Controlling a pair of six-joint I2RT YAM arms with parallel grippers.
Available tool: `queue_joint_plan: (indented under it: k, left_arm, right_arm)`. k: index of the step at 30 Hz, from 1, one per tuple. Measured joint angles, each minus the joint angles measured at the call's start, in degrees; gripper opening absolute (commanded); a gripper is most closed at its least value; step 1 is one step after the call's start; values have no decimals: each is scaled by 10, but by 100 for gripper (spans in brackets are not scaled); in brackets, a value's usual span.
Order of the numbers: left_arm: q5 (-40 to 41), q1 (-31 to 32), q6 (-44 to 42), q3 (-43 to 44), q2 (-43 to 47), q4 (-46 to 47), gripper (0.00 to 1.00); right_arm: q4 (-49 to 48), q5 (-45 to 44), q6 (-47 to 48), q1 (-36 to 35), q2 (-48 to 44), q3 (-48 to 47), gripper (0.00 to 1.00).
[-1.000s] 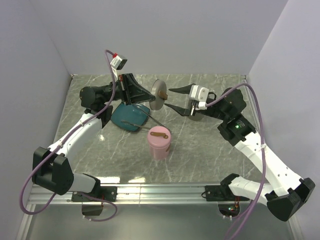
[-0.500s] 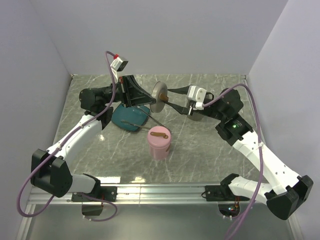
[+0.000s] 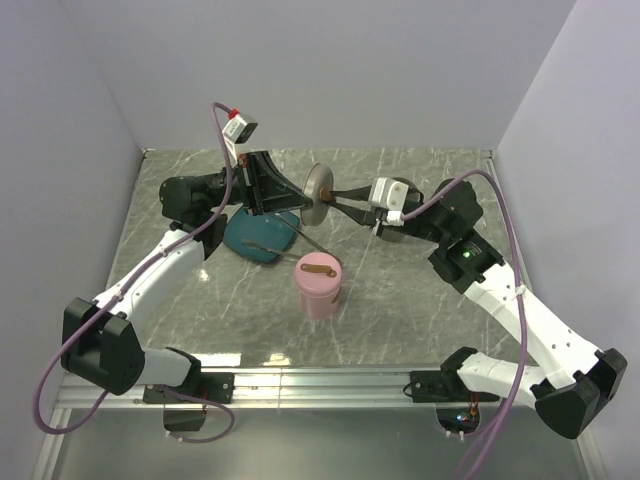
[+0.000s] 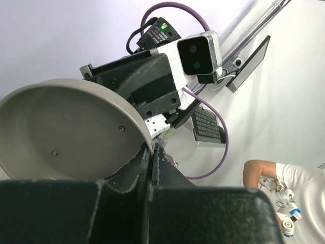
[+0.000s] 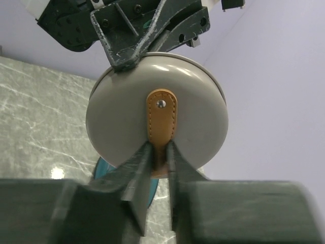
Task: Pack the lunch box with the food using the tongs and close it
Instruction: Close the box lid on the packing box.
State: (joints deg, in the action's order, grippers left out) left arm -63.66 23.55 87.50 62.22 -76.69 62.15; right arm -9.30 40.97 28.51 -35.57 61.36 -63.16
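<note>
While the left fingers (image 4: 155,160) were pressed together on the rim of the grey lid (image 3: 318,193), they held it on edge in the air, well above the table (image 3: 400,300). The lid's hollow underside faced those fingers, and its domed outer face was turned to the right fingers (image 5: 150,152). These came in from the opposite side and were still closing on the lower part of the brown tab (image 5: 161,114) riveted to the middle of the lid, one finger on each edge of it. The lid thus stood between the two pairs of fingers and hid the tips of the right ones from the left wrist view.

Below the right fingers and nearer the arm bases, the pink lunch box (image 3: 319,290) stood upright on the table, apart from both pairs of fingers, with a brown strap across its top. The teal plate (image 3: 255,240) lay under the left fingers, and the left arm (image 3: 190,200) covered part of it. The tongs (image 3: 315,245) lay flat between the plate and the lunch box, beneath the raised lid and untouched. The food could not be made out from any view. Behind the right fingers, the left wrist view showed a person's bare forearm (image 4: 259,173) below a short white sleeve.
</note>
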Motion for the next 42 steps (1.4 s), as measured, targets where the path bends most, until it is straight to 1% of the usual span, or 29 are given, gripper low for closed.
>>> queue_joint_plan:
  k: [2, 3, 4, 5, 6, 7, 8, 9, 11, 13, 14, 16, 17, 21, 23, 25, 26, 28, 32, 36, 39, 42]
  left_arm:
    - [0, 1, -2, 0, 0, -3, 0]
    - [-1, 1, -3, 0, 0, -3, 0]
    - [-2, 1, -4, 0, 0, -5, 0]
    - [-2, 1, -8, 0, 0, -8, 4]
    - [-2, 2, -14, 0, 1, -16, 22]
    - [-1, 2, -23, 0, 2, -25, 36]
    - [1, 2, -35, 0, 4, -42, 44]
    - [2, 2, -43, 0, 6, -57, 51]
    - [6, -1, -57, 0, 10, -84, 57]
    - [7, -7, -73, 0, 13, -106, 69]
    - [9, -14, -81, 0, 14, -118, 72]
    - [16, -30, -92, 0, 17, -138, 84]
    - [19, -37, -99, -1, 19, -148, 99]
    - [26, -72, -149, -2, 32, -212, 99]
    - [27, -80, -201, 6, 37, -275, 100]
    - [31, -81, -275, 30, 38, -364, 99]
    - [36, -81, -314, 44, 38, -409, 99]
    - [43, -82, -377, 64, 42, -469, 99]
    - [62, -82, -487, 83, 69, -560, 99]
    - [68, -84, -562, 73, 107, -610, 99]
    - [77, -92, -593, 49, 133, -634, 99]
    - [92, -111, -596, 28, 145, -648, 99]
  right_arm:
    - [3, 0, 2, -1, 0, 0, 10]
    - [4, 0, 2, -1, 0, 0, 4]
    - [5, 0, 3, -1, 0, 0, 1]
    - [7, -1, 2, -1, 0, 0, 0]
    - [10, -4, 1, -1, 0, 0, 0]
    - [13, -7, 1, -1, 0, 0, 0]
    - [17, -9, -1, -1, 0, -1, 0]
    - [25, -11, -2, -1, 0, -2, 0]
    - [48, -15, -4, -1, 0, -5, 0]
    - [67, -20, -5, 0, 0, -8, 0]
    - [82, -23, -5, 3, 0, -12, 0]
    - [112, -31, -5, 6, -1, -21, 0]
    - [128, -39, -5, 9, -1, -27, 0]
    - [200, -70, -3, 35, -2, -61, 0]
    - [242, -91, -2, 54, 1, -86, 0]
    - [283, -115, 0, 72, 12, -117, 0]
    - [306, -128, 1, 79, 22, -137, 0]
    - [352, -153, 3, 100, 50, -178, 0]
    - [429, -201, 4, 149, 124, -243, 0]
    - [533, -243, 1, 201, 242, -350, 0]
    - [602, -258, -3, 236, 334, -429, 0]
    - [667, -276, -3, 259, 407, -490, 0]
